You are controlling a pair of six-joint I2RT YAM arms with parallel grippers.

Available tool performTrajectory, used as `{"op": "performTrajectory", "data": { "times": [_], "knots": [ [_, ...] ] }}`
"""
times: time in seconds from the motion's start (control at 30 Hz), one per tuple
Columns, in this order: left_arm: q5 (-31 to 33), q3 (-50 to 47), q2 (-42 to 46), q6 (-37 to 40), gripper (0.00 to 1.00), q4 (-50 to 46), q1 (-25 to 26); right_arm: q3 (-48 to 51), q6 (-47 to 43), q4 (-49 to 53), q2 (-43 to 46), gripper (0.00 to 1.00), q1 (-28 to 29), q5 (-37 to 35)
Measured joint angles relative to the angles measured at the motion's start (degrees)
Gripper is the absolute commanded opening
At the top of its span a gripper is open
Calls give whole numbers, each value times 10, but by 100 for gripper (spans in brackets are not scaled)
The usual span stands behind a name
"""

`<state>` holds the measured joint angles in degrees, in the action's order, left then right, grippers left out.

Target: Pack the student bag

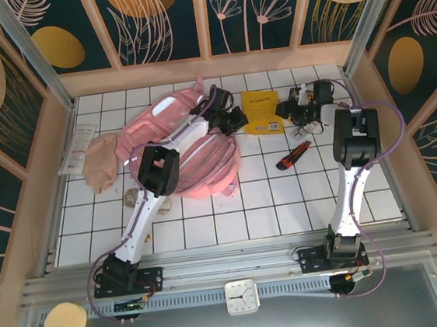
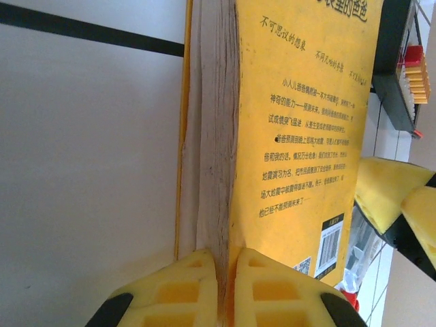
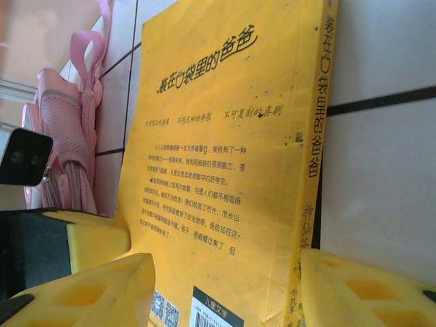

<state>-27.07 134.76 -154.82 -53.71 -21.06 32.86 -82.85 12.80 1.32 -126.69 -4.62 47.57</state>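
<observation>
The pale pink student bag [image 1: 189,147] lies flat at the back left, under my left arm; its mesh side and loop [image 3: 65,129] stand beyond the book. A yellow paperback book [image 1: 261,110] lies just right of the bag, back cover up. My left gripper [image 1: 239,119] is shut on the book's page edge [image 2: 216,170], yellow pads [image 2: 272,289] pinching it. My right gripper [image 1: 289,111] is open at the book's other side. Its fingers [image 3: 361,289] straddle the book's spine corner [image 3: 225,170], one over the cover and one beyond the spine.
A red utility knife [image 1: 293,155] lies right of centre. A beige pouch [image 1: 101,162] and a white packet [image 1: 76,147] sit at the far left by the wall. A dark case with red and orange parts [image 2: 402,68] lies past the book. Wooden walls ring the tiled table [image 1: 233,224].
</observation>
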Motion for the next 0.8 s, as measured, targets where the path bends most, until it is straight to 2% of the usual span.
{"op": "performTrajectory", "data": {
  "times": [0.17,0.27,0.5,0.63,0.8],
  "knots": [
    [-27,0,4,0,0,11,-3,26,16,2,42,61,-1,-15],
    [-40,0,14,0,0,16,-3,37,28,5,76,67,-2,-21],
    [-73,-21,96,0,0,41,-1,59,41,41,161,71,-14,-22],
    [-94,-52,148,0,0,55,1,73,42,52,178,71,-24,-5],
    [-127,-61,164,-3,0,79,1,113,61,40,178,71,-27,43]
  ]
}}
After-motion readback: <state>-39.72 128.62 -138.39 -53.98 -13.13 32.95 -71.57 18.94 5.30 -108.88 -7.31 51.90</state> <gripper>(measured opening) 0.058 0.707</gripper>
